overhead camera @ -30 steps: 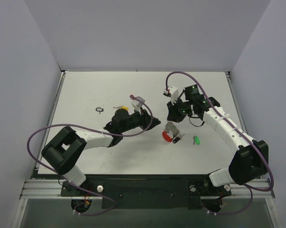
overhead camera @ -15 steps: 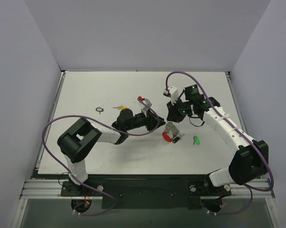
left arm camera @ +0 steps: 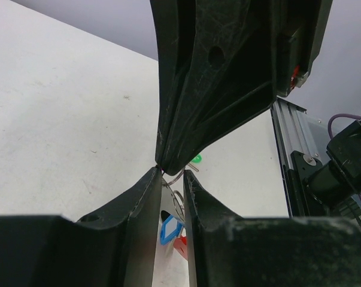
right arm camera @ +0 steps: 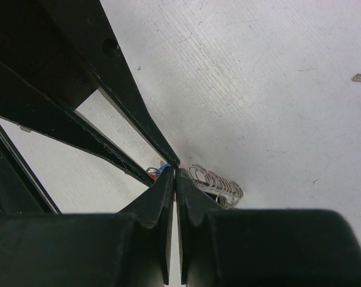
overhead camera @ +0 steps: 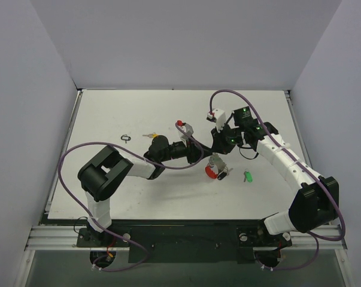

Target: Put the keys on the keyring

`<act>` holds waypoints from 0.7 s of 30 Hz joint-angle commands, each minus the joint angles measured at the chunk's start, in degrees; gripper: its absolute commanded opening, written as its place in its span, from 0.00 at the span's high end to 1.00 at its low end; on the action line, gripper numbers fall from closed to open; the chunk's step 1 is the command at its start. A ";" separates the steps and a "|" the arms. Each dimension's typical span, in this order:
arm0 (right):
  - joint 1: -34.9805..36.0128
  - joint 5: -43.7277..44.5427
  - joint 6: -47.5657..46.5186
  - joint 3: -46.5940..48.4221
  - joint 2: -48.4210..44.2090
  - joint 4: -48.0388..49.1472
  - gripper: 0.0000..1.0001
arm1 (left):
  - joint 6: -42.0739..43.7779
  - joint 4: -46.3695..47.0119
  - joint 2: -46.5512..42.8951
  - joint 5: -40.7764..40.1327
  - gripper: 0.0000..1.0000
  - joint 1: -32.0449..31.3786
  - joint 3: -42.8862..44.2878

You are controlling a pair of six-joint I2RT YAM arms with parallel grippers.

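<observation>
The keyring (overhead camera: 216, 162), a silver coil with a red piece (overhead camera: 210, 172), hangs under my right gripper (overhead camera: 218, 150), which is shut on its wire. In the right wrist view the coil (right arm camera: 217, 182) lies just beside the shut right gripper (right arm camera: 175, 170). My left gripper (overhead camera: 199, 155) has come in from the left; its jaws (left arm camera: 170, 173) stand a narrow gap apart around the ring's wire, with a blue key head (left arm camera: 171, 230) showing through the gap. A green key (overhead camera: 248, 176) lies right of the keyring. A yellow key (overhead camera: 149, 135) lies behind the left arm.
A small black loop (overhead camera: 126, 138) lies on the white table (overhead camera: 108, 179) at the left. Purple cables arch over both arms. Grey walls stand round the table on three sides.
The left arm has swung right until its fingertips reach the keyring under the right gripper, and its jaws have narrowed. The right arm and keyring have stayed put.
</observation>
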 commanded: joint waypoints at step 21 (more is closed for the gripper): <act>-0.34 -0.55 -0.31 -0.52 -0.55 0.67 1.00 | 1.99 0.64 1.24 0.57 0.64 -0.26 1.12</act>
